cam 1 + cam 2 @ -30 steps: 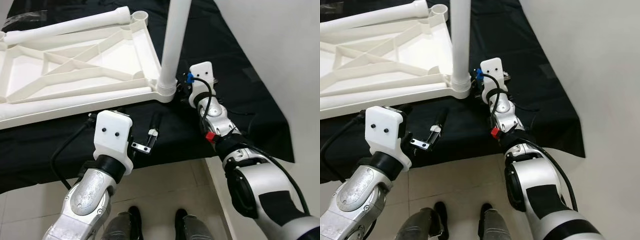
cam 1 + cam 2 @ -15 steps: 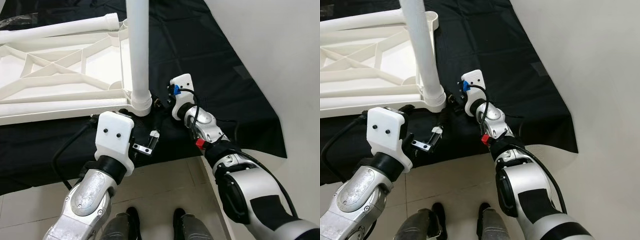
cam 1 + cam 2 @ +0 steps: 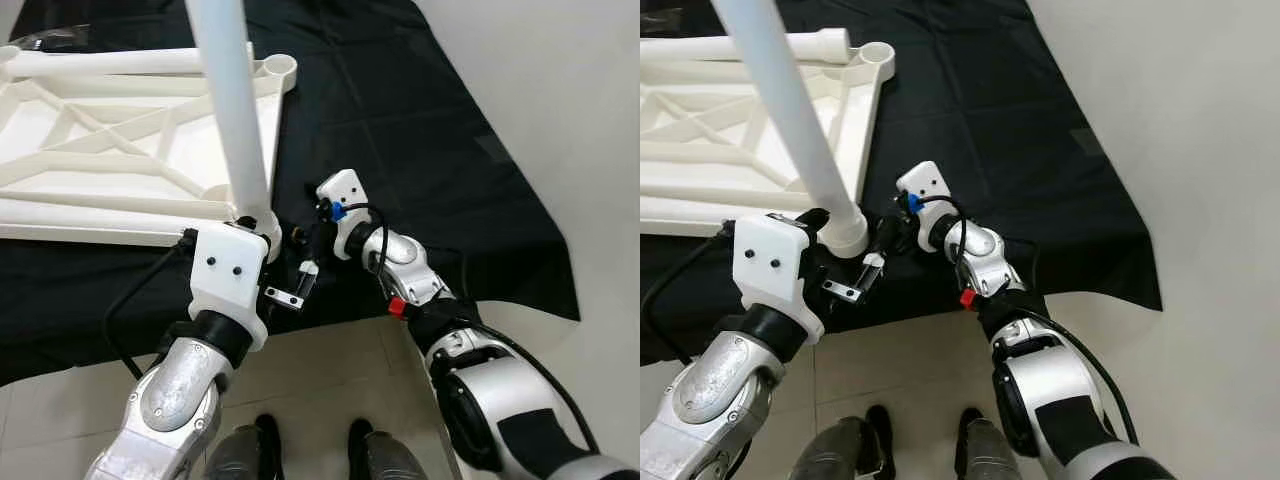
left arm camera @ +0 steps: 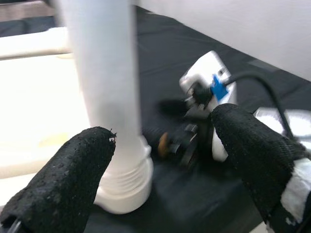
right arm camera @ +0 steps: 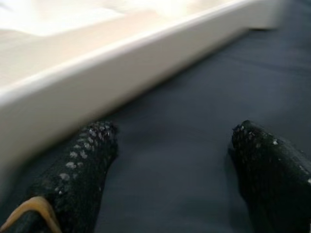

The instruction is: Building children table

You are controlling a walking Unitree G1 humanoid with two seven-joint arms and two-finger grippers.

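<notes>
The white plastic table top (image 3: 120,150) lies upside down on a black cloth (image 3: 450,180). One white leg (image 3: 235,130) stands in its near right corner socket, leaning left. A second white leg (image 3: 130,62) lies along the far edge beside an empty socket (image 3: 277,68). My left gripper (image 3: 300,282) is open just in front of that corner; in the left wrist view its fingers (image 4: 73,174) flank the leg's base (image 4: 124,189) without touching it. My right gripper (image 3: 300,236) is open and low over the cloth, right of the leg's base, with the table rim (image 5: 97,87) beside its fingers (image 5: 82,165).
The cloth's front edge hangs over pale floor tiles (image 3: 310,370), where my feet (image 3: 265,435) stand. A white wall (image 3: 580,120) rises to the right. A black cable (image 3: 125,300) loops from my left wrist.
The table top has swung and slid left, bringing the standing leg's corner toward my left gripper; the leg now leans more. My right gripper has followed leftward beside the corner. The left arm stayed put.
</notes>
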